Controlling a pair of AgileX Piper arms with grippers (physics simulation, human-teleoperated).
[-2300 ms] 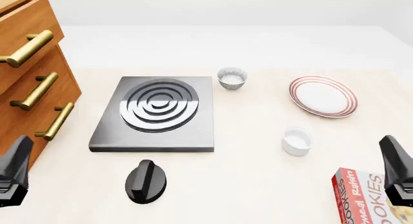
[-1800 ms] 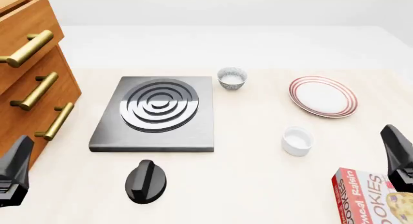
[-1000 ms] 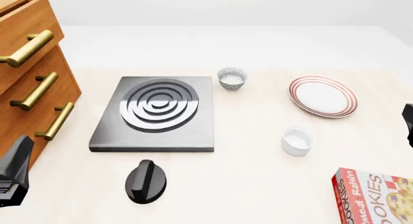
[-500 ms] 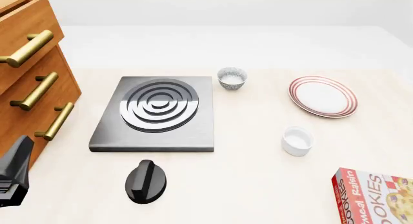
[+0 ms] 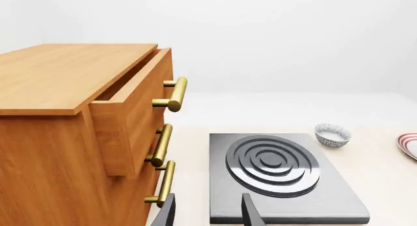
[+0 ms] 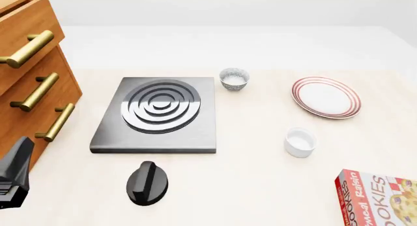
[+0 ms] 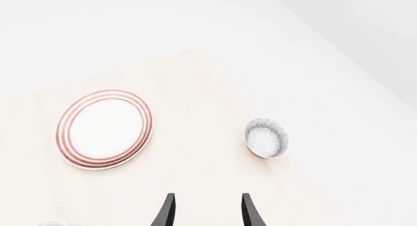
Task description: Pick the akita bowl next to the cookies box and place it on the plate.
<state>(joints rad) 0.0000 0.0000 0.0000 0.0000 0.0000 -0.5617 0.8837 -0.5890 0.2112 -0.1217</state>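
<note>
An akita bowl [image 7: 266, 138], speckled grey outside and white inside, shows in the right wrist view beyond the open right gripper [image 7: 207, 211], with nothing between the fingers. The plate [image 7: 104, 128] with red rings lies to one side of it. In the front view the plate [image 6: 325, 97] sits at the right and the cookies box [image 6: 378, 199] at the front right corner; this bowl and the right gripper are outside that view. The left gripper [image 5: 208, 214] is open and holds nothing, low at the front left [image 6: 13, 179].
A second speckled bowl [image 6: 234, 79] stands by the far right corner of the stove plate [image 6: 156, 113]. A plain white cup [image 6: 300, 142] sits in front of the plate. A black knob [image 6: 148, 183] lies near the front. A wooden drawer cabinet [image 6: 32, 79] fills the left.
</note>
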